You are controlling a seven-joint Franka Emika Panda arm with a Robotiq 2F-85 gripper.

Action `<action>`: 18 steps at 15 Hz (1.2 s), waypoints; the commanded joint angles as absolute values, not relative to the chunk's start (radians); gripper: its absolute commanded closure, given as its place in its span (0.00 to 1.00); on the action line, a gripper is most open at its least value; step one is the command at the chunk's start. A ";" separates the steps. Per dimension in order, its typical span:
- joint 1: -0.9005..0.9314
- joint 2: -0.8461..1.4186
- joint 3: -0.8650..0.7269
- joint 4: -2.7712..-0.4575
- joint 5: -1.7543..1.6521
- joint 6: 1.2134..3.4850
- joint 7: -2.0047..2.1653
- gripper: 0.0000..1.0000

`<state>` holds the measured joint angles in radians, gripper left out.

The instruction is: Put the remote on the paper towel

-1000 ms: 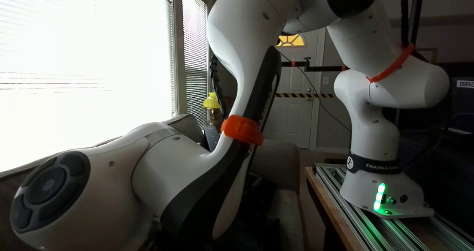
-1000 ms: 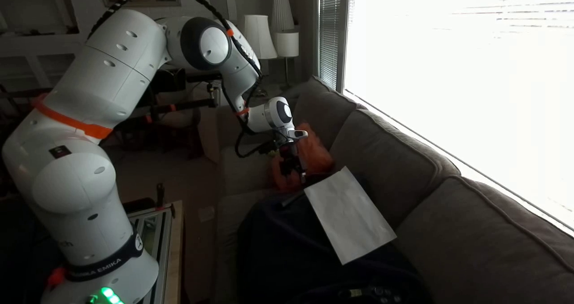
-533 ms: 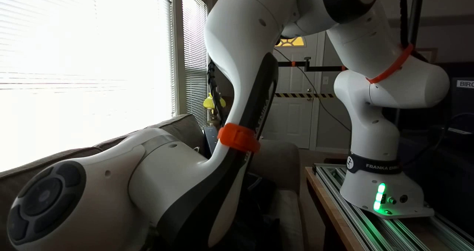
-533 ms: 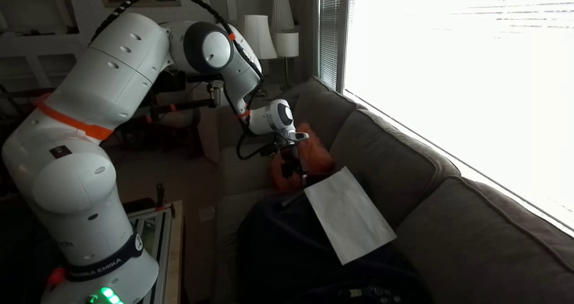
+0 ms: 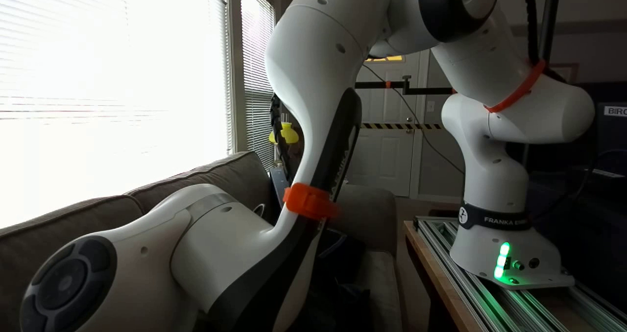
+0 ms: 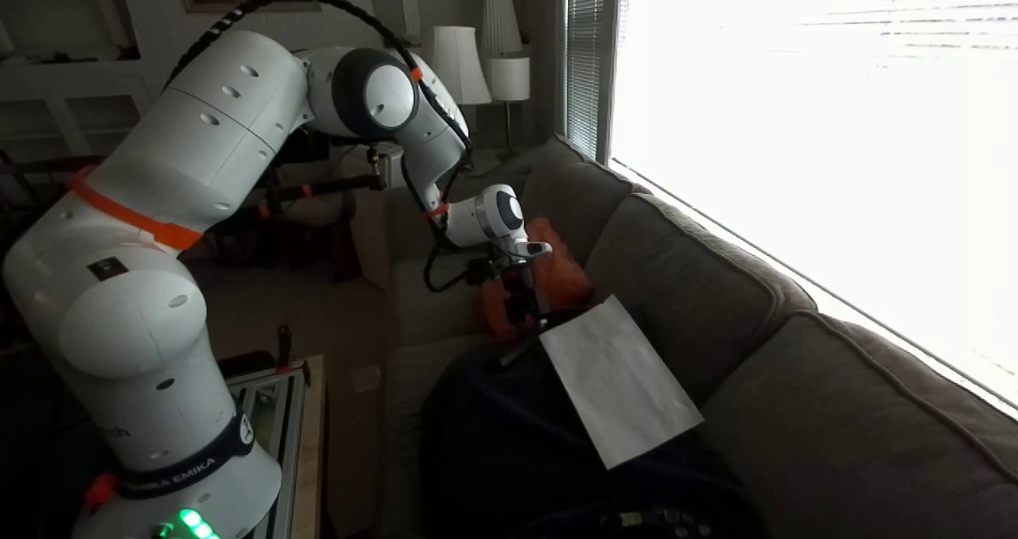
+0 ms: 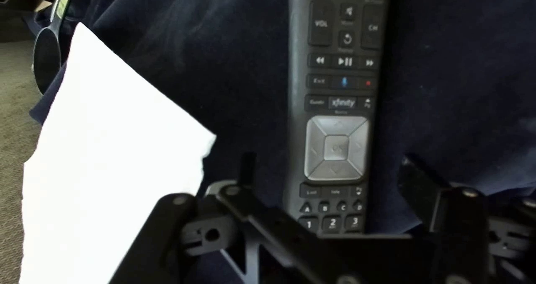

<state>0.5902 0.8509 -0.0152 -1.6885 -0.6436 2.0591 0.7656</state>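
Tool [image 7: 330,166] lower, above black, silver-padded remote [image 7: 338,106]

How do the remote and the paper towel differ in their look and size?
The remote is dark with many buttons, while the paper towel is white and plain. The remote is a slim bar; the paper towel is a broad, larger sheet. Both rest at least partly on the dark cloth.

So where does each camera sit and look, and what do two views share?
Wrist view: above the open pincer, facing down at the remote; the pincer shows.
An exterior view: ahead of the arm, facing back toward base and door; arm and base show.
An exterior view: near the base, looking along the sofa at the paper towel; arm, base, pincer show.
Both exterior views share arm, base and sofa.
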 commanded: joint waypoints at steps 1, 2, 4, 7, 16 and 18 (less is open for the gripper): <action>0.607 0.880 -0.025 -1.656 -0.679 2.045 0.801 0.38; 0.606 0.881 -0.024 -1.653 -0.682 2.044 0.802 0.46; 0.606 0.885 -0.024 -1.646 -0.688 2.043 0.804 0.64; 0.604 0.889 -0.022 -1.645 -0.687 2.044 0.805 0.66; 0.602 0.899 -0.021 -1.645 -0.687 2.046 0.800 0.72; 0.601 0.875 -0.018 -1.655 -0.688 2.055 0.799 0.73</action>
<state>0.5918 0.8736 -0.0162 -1.6691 -0.6630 2.0590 0.7797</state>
